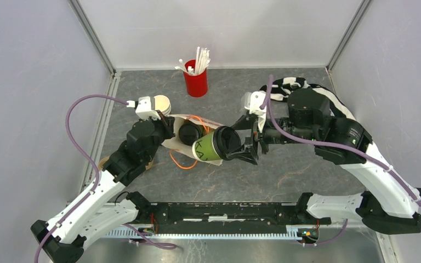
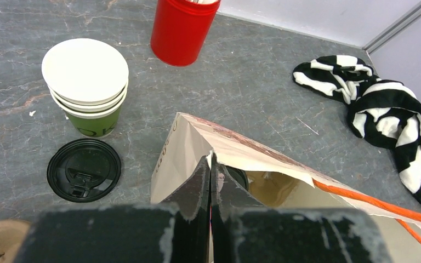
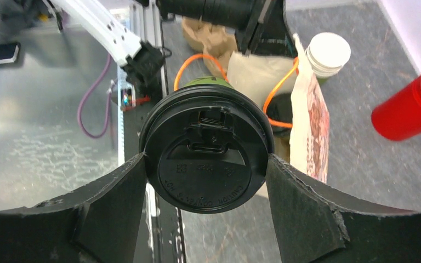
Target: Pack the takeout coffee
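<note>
The right gripper point(image 1: 238, 146), jaws spread wide, clamps a small green paper cup with a round black plastic lid point(image 1: 209, 148) at the lid. The cup lies sideways at the mouth of a pale paper bag with orange handles point(image 2: 178, 156), and the right arm reaches in from the right. The left gripper point(image 2: 210, 171), pressed shut, pinches the bag's rim, its arm stretched forward. A second lidded green cup point(image 1: 189, 133) sits inside the bag.

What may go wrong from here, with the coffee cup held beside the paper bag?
The coffee cup lies almost sideways, and the right fingers clamp only its lid end; the lid might pop off, or the cup slip. The left fingers pinch one edge of the paper bag, and another lidded cup already sits inside; the incoming cup may hit it or snag the orange handle.
</note>
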Controlling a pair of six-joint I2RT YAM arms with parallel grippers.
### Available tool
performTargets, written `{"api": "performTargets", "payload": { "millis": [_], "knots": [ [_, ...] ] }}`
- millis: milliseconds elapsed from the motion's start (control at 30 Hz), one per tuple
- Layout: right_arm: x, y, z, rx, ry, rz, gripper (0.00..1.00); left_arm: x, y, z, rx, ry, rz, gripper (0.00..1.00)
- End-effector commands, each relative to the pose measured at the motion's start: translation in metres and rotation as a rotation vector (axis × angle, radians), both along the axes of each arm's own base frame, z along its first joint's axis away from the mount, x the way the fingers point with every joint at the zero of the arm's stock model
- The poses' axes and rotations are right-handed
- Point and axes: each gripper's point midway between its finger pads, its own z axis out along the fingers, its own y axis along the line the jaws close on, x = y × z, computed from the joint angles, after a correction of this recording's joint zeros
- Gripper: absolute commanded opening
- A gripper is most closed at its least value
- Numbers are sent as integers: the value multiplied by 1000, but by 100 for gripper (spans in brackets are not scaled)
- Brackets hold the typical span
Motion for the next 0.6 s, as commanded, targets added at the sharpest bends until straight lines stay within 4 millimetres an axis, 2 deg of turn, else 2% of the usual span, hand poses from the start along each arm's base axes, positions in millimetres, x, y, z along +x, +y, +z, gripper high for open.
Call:
{"api": "performTargets", "payload": {
  "millis": [0, 100, 167, 400, 567],
  "knots": [
    [5, -4, -20, -135, -44, -20, 9, 3, -4, 16, -63, -28, 7, 2],
    [3, 4, -22, -154, -63, -26, 9, 3, -4, 18, -59, -27, 6, 2],
    [11, 9, -26, -182, -82, -81, 8, 2, -4, 18, -59, -26, 4, 2],
    [29, 31, -55, -370, -171, -211, 8, 0, -2, 20, -92, -22, 17, 2],
    [29, 45, -50, -420, -228, -230, 8, 1, -4, 20, -100, -30, 12, 2]
  ]
}}
